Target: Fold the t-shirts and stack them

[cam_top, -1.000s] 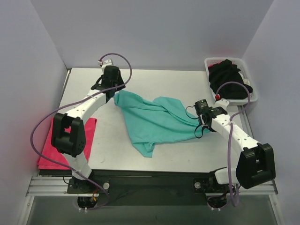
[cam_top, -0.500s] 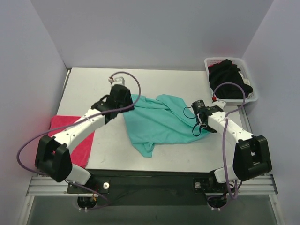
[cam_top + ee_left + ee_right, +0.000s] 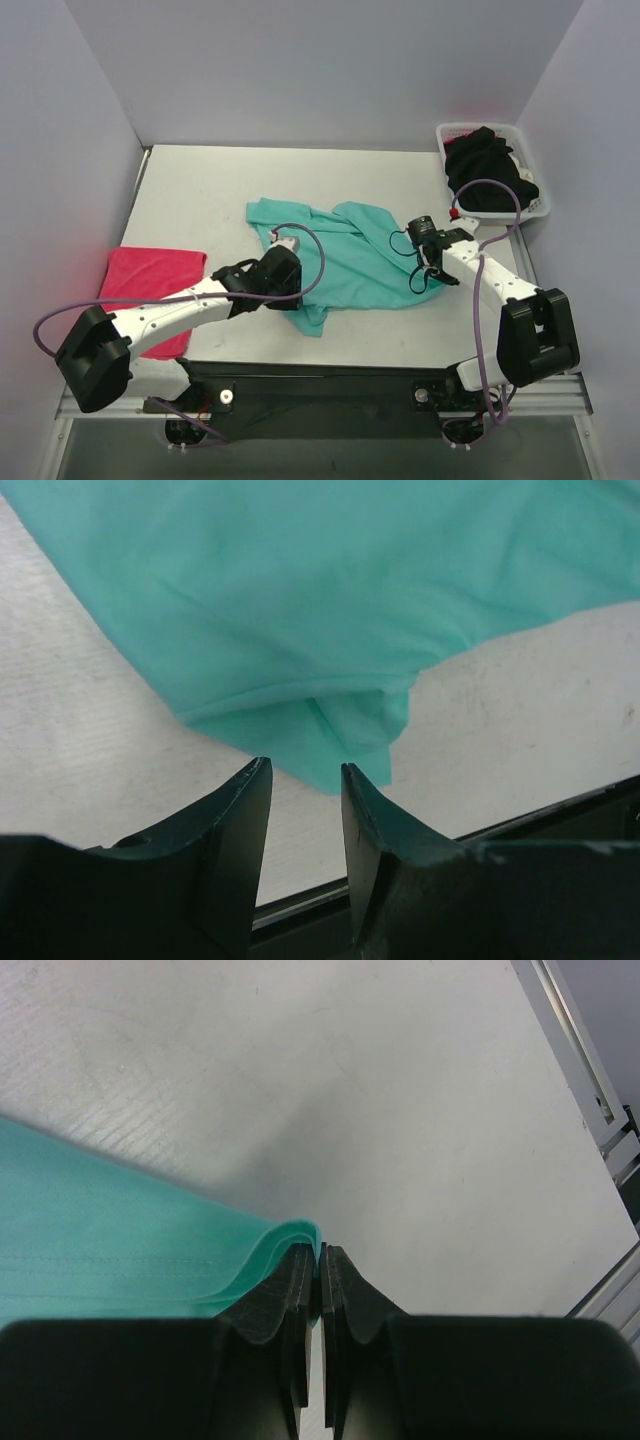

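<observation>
Top view alone shows red shirt (image 3: 150,285) flat at left, black shirts (image 3: 485,170) in basket (image 3: 447,130), teal shirt (image 3: 350,260) crumpled mid-table (image 3: 200,190). Left gripper (image 3: 305,770) partly open, empty, shirt corner just ahead. Right gripper (image 3: 320,1250) closed, pinching teal edge.

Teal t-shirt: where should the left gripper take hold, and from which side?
Grip the folded flap of the teal t-shirt pointing at the near table edge. It lies flat just ahead of the open left gripper, so slide in low from the near side.
</observation>
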{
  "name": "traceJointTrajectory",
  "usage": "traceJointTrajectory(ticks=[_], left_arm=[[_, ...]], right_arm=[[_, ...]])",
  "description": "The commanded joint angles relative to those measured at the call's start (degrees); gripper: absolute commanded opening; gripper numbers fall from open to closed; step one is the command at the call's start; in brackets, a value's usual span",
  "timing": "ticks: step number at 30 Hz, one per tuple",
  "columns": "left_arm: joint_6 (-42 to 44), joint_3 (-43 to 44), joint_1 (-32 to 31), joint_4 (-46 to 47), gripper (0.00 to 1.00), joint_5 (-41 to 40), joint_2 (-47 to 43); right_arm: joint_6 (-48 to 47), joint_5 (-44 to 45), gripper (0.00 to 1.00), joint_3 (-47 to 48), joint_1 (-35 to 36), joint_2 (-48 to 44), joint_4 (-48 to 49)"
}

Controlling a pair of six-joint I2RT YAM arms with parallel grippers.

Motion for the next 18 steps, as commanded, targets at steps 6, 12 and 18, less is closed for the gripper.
traceJointTrajectory(ticks=[6,12,18], left_arm=[[-1.3,1.12,-9.12,2.11,0.49,0.56,5.47],[-1.13,3.76,-12.28,3.15,0.49,0.11,11.71],[-0.78,4.46,-12.99,3.86,0.49,0.21,13.57]], right_arm=[[1.9,0.4,0.0,-1.37,0.28,0.38,-0.74],[1.72,0.4,0.0,-1.63,0.37,0.46,-0.47],[1.46,0.49,0.0,-1.63,0.2,0.46,-0.3]])
